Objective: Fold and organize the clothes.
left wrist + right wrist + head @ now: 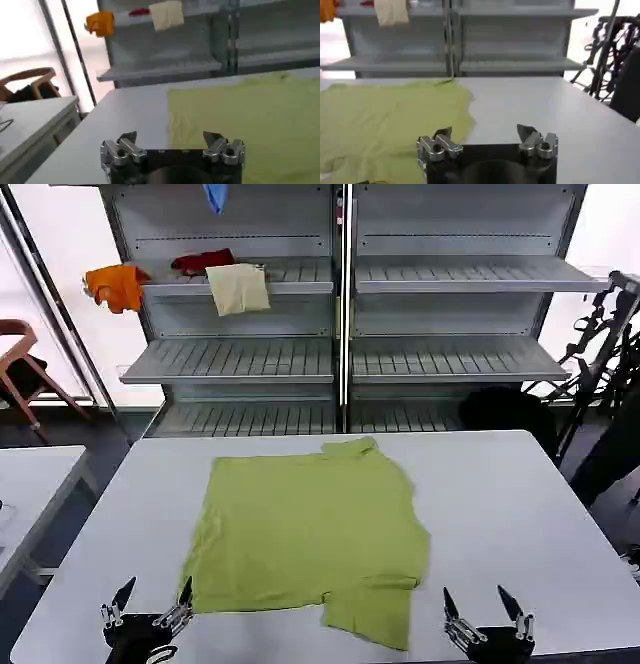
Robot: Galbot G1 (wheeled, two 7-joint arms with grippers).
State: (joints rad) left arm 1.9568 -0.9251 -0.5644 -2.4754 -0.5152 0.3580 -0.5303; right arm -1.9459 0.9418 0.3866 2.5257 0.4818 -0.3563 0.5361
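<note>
A lime-green T-shirt (310, 529) lies spread flat on the white table (500, 504), partly folded, with a sleeve poking out at its near edge. It also shows in the left wrist view as the shirt (250, 115) and in the right wrist view as the shirt (385, 120). My left gripper (155, 596) hovers open at the table's near edge, just off the shirt's near left corner. My right gripper (483, 604) is open too, at the near edge to the right of the shirt. Nothing sits between either pair of fingers.
Grey shelving (340, 334) stands behind the table, with an orange garment (117, 285), a cream cloth (238, 288) and a red item (203, 259) on it. A second table (30, 484) is at the left, and a chair (20, 364) behind it. Dark equipment (600, 354) stands at the right.
</note>
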